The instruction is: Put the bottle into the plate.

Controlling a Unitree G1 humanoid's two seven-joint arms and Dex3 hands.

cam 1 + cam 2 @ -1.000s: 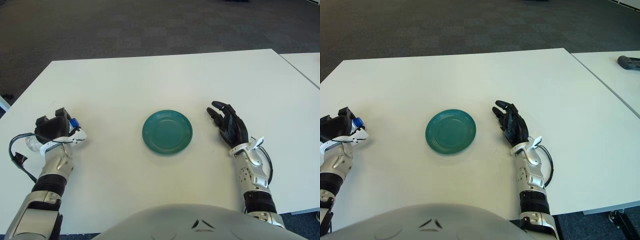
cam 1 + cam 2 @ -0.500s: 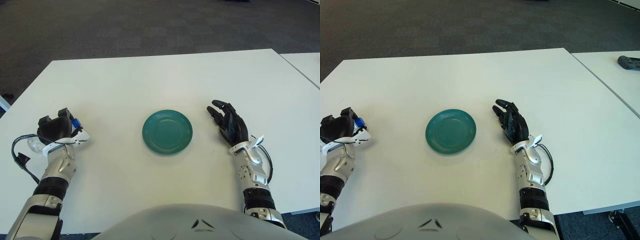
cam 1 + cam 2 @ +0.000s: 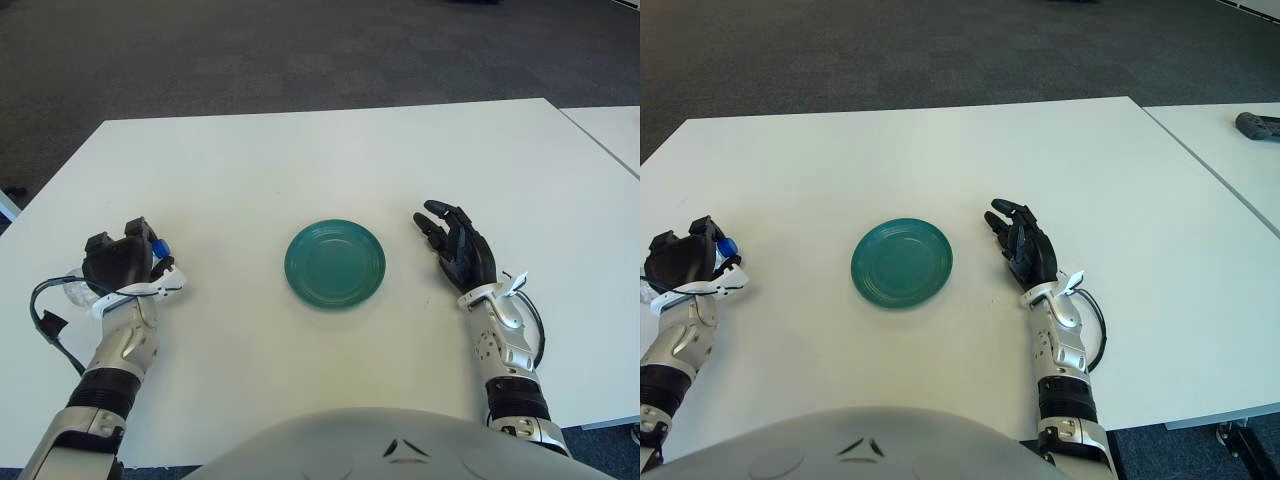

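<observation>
Blue-capped bottle [image 3: 150,252] in left hand [image 3: 118,264]; controller-like object [image 3: 1257,125] only right-eye.

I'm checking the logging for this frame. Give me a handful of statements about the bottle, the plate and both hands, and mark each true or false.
1. The left hand is closed around the bottle. True.
2. The bottle already lies in the green plate. False: the plate holds nothing; the bottle is in the left hand, left of the plate.
3. The right hand shows to the right of the plate with fingers spread, holding nothing. True.
4. The bottle's cap is red. False: it is blue.
</observation>
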